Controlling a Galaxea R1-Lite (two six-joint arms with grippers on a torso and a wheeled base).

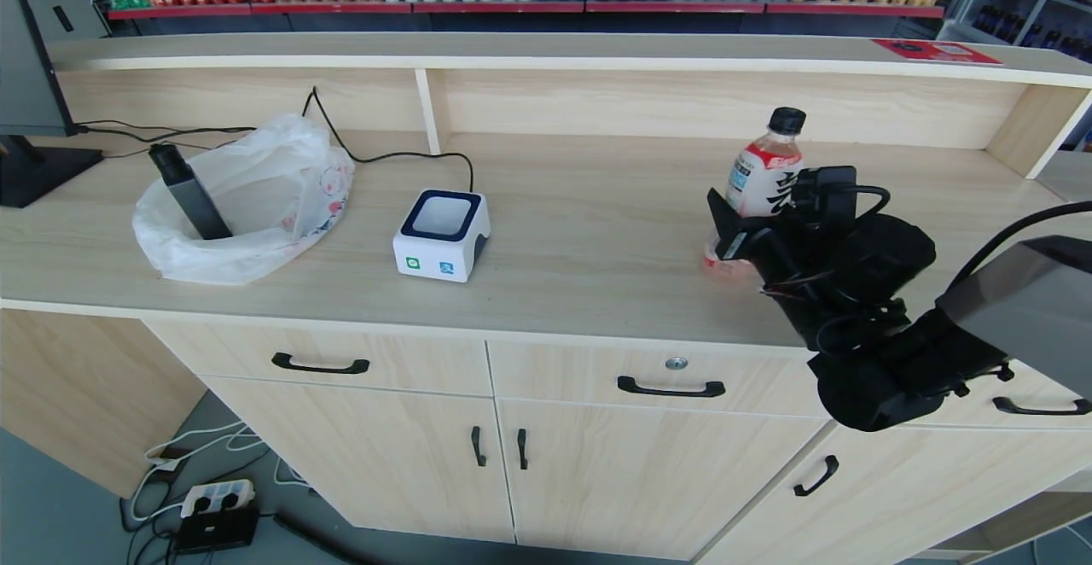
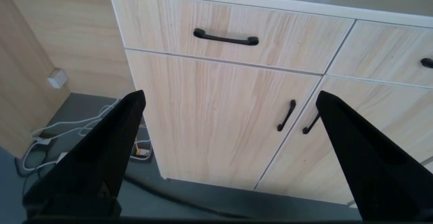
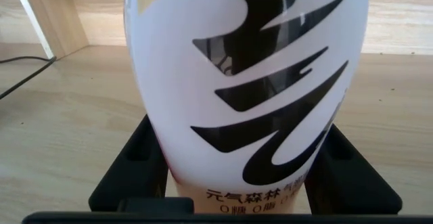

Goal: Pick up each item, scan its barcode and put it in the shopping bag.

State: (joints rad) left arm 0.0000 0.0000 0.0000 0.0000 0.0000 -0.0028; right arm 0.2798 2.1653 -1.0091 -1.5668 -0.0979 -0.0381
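On the bench: one drink bottle at right of frame, one white scanner at centre, and one plastic shopping bag at left holding one dark, tilted container.

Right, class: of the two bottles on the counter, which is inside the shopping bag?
The dark grey tall bottle, leaning in the white plastic bag; the black-capped pink-drink bottle stands outside, at the right gripper.
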